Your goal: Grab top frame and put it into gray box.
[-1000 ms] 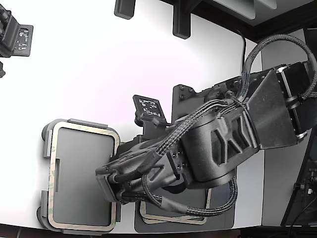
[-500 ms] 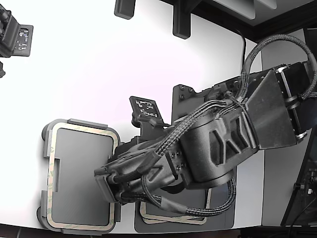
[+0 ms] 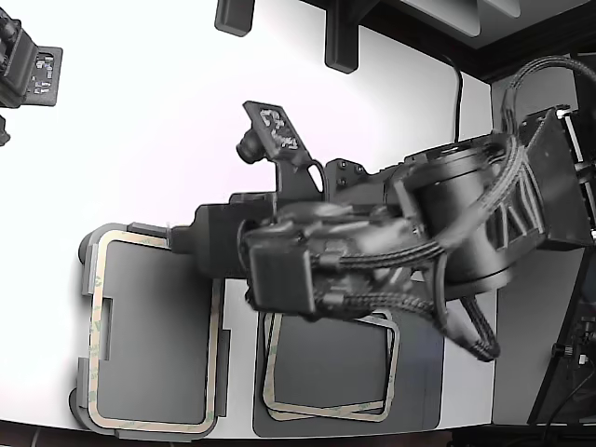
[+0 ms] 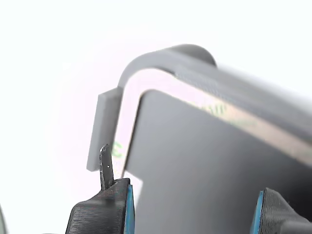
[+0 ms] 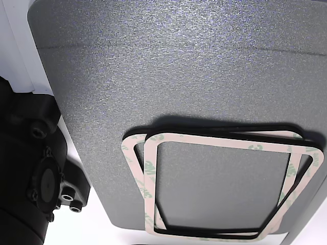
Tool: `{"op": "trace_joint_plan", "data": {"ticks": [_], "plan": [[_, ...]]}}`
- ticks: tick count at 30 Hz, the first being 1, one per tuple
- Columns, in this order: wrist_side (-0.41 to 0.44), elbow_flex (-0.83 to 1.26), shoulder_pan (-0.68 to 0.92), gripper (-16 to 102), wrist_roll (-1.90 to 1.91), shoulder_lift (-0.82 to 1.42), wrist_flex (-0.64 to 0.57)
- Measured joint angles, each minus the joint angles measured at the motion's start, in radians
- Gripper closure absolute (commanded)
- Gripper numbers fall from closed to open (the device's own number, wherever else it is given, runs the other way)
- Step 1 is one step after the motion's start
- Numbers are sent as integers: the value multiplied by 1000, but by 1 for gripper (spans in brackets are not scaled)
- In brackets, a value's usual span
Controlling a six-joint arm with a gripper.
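Note:
One cream-beige frame (image 3: 94, 345) lies flat inside the gray box (image 3: 87, 250) at the exterior view's lower left. In the wrist view this frame (image 4: 220, 110) shows as a beige strip just inside the gray box's rim (image 4: 234, 82). My gripper (image 3: 183, 244) hovers at the box's far right corner in the exterior view. The wrist view shows the gripper (image 4: 192, 210) open, with its blue-padded fingers (image 4: 105, 207) apart and nothing between them. More frames (image 3: 326, 409) are stacked to the right; the other view shows this stack (image 5: 148, 178) slightly fanned.
The stack rests on a darker gray flat sheet (image 3: 419, 372), which fills most of the other view (image 5: 179, 61). The bulky arm and its cable loops (image 3: 447, 242) hang over that sheet. Black fixtures (image 3: 30, 70) stand at the white table's far edge.
The arm has swung from low over the box's right side up to its far right corner, uncovering the stack. The frame in the box has stayed put.

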Motion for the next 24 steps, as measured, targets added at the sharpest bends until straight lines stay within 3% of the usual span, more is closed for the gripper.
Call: {"op": "trace_joint_plan", "data": {"ticks": [4,10,18,24], "plan": [[44,202,-81,-14,-316,206,-133],[15,514,-190,-14,-807,540,-330],[-186,824,-419,-14,-1365,936,-327],[-204,1060,-439,-14,-1502,1201,-333]]}}
